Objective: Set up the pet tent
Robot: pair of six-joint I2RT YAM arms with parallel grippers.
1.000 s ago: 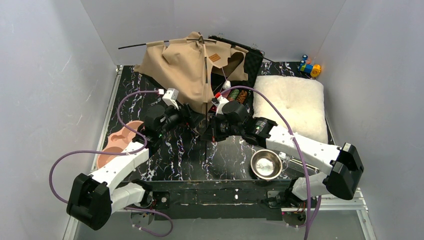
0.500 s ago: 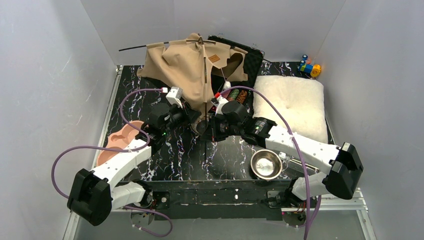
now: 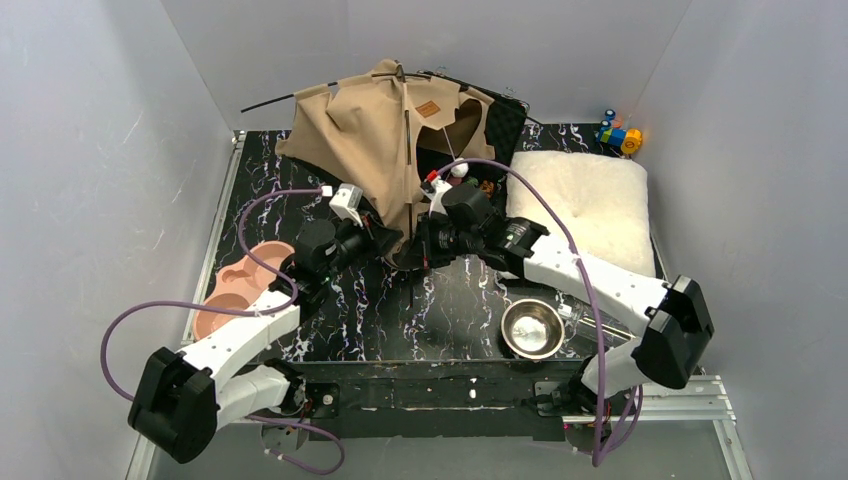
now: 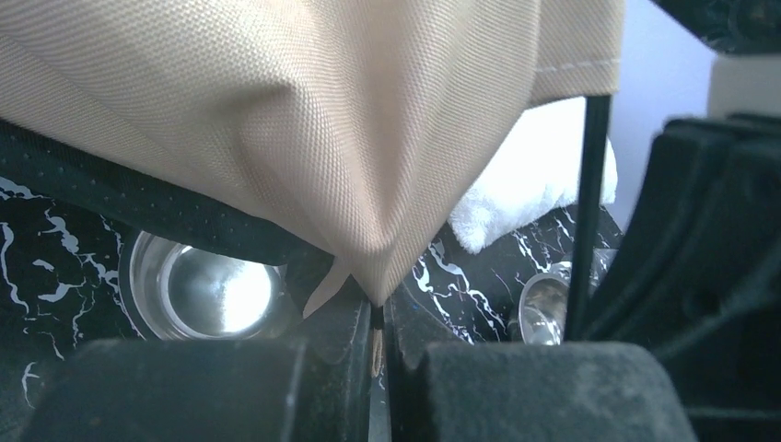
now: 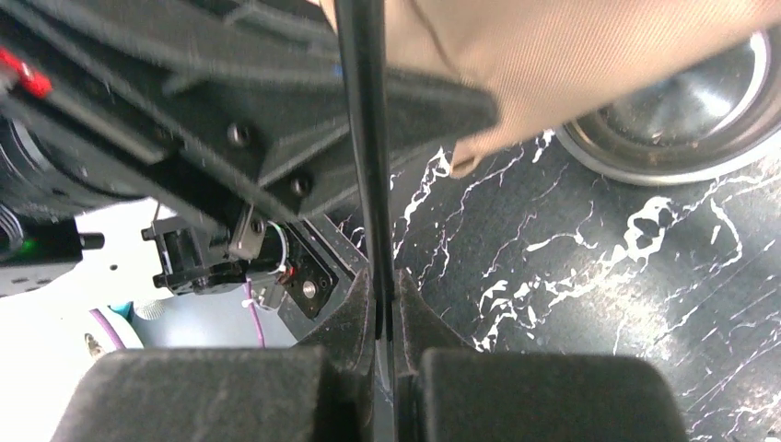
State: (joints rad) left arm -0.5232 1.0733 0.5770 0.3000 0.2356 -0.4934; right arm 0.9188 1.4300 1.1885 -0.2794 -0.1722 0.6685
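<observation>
The pet tent (image 3: 370, 140) stands half raised and sagging at the far middle of the table (image 3: 340, 300), its front corner drawn toward both arms. The left gripper (image 4: 378, 318) is closed on the tip of that canvas corner, only a small pinch being held; the right gripper (image 5: 385, 318) is clamped on a thin black pole (image 5: 362, 138). Should the two be pulled apart, the canvas could be slipped from the pinch or the pole sprung loose; whether the pole end is seated in the corner cannot be told.
</observation>
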